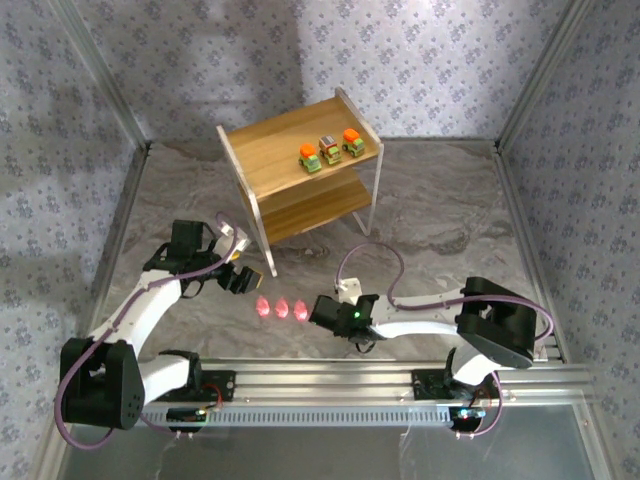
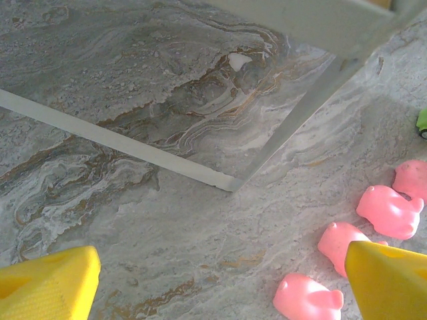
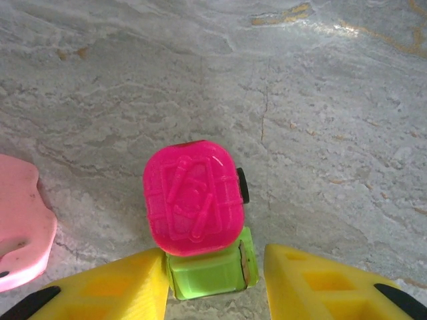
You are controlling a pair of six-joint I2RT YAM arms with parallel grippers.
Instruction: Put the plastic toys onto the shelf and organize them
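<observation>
A little green car with a bright pink top (image 3: 193, 200) stands on the marble table between the yellow fingers of my right gripper (image 3: 213, 267). The left finger touches its green body and a narrow gap remains on the right side. Several rounded pink figures (image 2: 389, 210) lie in a row on the table, next to the right finger of my left gripper (image 2: 220, 267), which stands wide open over bare table. Three more cars (image 1: 328, 147) sit in a line on the top board of the wooden shelf (image 1: 280, 150). In the top view my right gripper (image 1: 318, 312) is just right of the pink figures (image 1: 282, 308).
A white leg of the shelf (image 2: 303, 113) and its low frame bar (image 2: 113, 140) stand just beyond my left gripper (image 1: 240, 272). The shelf's lower board (image 1: 310, 205) is bare. Patterned walls enclose the table on three sides. A pink figure (image 3: 20, 233) lies left of the right fingers.
</observation>
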